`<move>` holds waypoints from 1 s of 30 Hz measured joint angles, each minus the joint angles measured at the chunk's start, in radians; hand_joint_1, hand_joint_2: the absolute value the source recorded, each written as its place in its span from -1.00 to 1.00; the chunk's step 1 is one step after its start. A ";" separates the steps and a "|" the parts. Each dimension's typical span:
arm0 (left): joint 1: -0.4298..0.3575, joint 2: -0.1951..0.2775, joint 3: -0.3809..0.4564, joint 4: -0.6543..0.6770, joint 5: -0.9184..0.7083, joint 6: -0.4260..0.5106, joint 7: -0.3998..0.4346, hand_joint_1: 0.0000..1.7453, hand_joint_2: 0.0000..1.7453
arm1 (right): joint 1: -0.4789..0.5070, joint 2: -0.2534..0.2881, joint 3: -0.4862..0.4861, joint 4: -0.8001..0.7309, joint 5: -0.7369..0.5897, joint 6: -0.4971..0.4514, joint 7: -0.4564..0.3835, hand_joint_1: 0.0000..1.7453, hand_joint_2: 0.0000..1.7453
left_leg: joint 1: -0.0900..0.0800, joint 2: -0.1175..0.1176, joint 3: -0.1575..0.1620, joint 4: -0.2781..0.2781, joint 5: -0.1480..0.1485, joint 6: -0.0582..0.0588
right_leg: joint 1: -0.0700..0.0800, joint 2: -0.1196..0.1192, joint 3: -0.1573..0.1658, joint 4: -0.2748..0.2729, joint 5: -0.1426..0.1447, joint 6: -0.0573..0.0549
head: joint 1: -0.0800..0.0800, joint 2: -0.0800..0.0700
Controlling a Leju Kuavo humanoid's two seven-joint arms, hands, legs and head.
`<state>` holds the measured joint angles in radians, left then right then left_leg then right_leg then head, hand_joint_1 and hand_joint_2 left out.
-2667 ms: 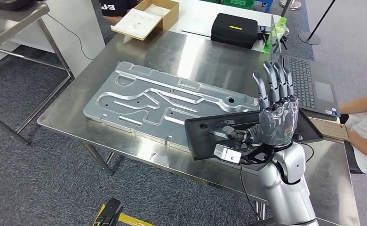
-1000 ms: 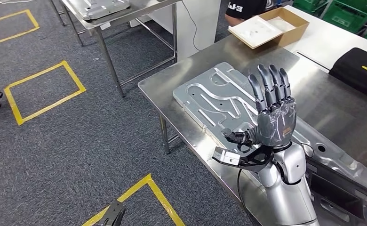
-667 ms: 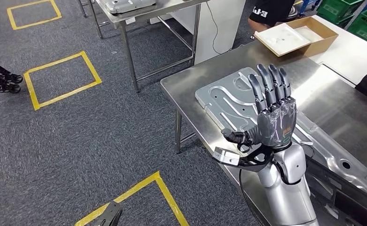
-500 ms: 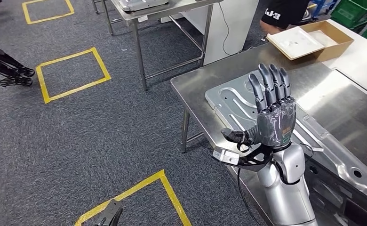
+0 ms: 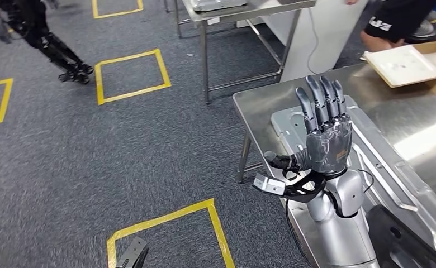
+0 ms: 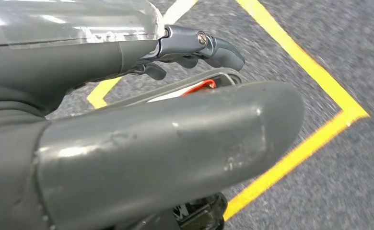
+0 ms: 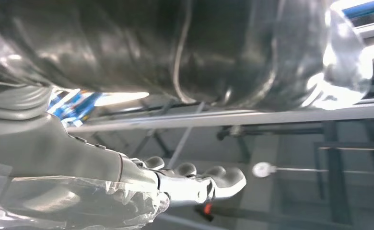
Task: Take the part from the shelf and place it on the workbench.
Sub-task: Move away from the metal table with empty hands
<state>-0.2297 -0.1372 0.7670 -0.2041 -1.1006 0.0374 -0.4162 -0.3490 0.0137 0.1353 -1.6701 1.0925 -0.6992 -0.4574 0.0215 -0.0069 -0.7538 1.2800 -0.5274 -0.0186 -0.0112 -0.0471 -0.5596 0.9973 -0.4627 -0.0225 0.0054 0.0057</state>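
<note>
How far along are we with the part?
Done, apparently: the metal panel lies flat on the steel workbench. In hand: nothing; the right robot hand is raised with fingers spread, and the left robot hand hangs empty above the taped floor. Left: likely nothing for this part.

The right hand point(image 5: 323, 131) is standing upright, fingers apart, holding nothing. A large metal part point(image 5: 372, 162) is lying along the workbench's point(image 5: 260, 103) near edge.

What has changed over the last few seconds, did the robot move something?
Nothing on the table moved; the whole view swung left as the robot turned away, bringing in more floor with yellow tape squares. The metal plate lies on the steel table as before. The right hand stays raised, open and empty.
</note>
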 joint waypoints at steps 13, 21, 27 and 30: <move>-0.001 0.004 0.000 0.000 0.001 0.000 -0.003 -1.00 -1.00 | 0.000 0.000 -0.003 0.000 -0.002 0.000 0.000 -1.00 -1.00 | -0.007 -0.012 0.136 -0.264 0.107 0.054 | -0.001 0.036 -0.096 0.244 -0.149 0.048 | 0.002 0.000; -0.001 -0.001 0.001 0.000 0.002 0.000 -0.003 -1.00 -1.00 | 0.006 0.000 -0.005 0.000 -0.005 0.000 0.001 -1.00 -1.00 | -0.004 -0.109 0.125 -0.259 0.115 0.039 | 0.000 0.138 -0.020 0.036 -0.009 0.019 | 0.002 0.000; 0.005 0.004 0.001 0.000 0.002 0.000 -0.004 -1.00 -1.00 | 0.007 0.001 -0.006 -0.001 -0.010 0.000 -0.004 -1.00 -1.00 | -0.007 -0.031 0.063 -0.147 0.047 0.008 | -0.004 0.058 -0.001 0.000 0.003 0.003 | 0.000 0.000; 0.005 0.004 0.001 0.000 0.002 0.000 -0.003 -1.00 -1.00 | 0.009 0.001 -0.007 0.000 -0.011 0.000 -0.008 -1.00 -1.00 | -0.002 -0.003 0.001 -0.003 -0.004 0.000 | 0.000 0.011 -0.002 0.004 -0.001 -0.001 | -0.001 0.000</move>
<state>-0.2246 -0.1330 0.7679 -0.2041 -1.0983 0.0377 -0.4196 -0.3398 0.0148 0.1284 -1.6703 1.0814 -0.6992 -0.4655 0.0196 -0.0102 -0.7529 1.2768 -0.5314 -0.0184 -0.0115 -0.0357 -0.5614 1.0013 -0.4642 -0.0231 0.0044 0.0057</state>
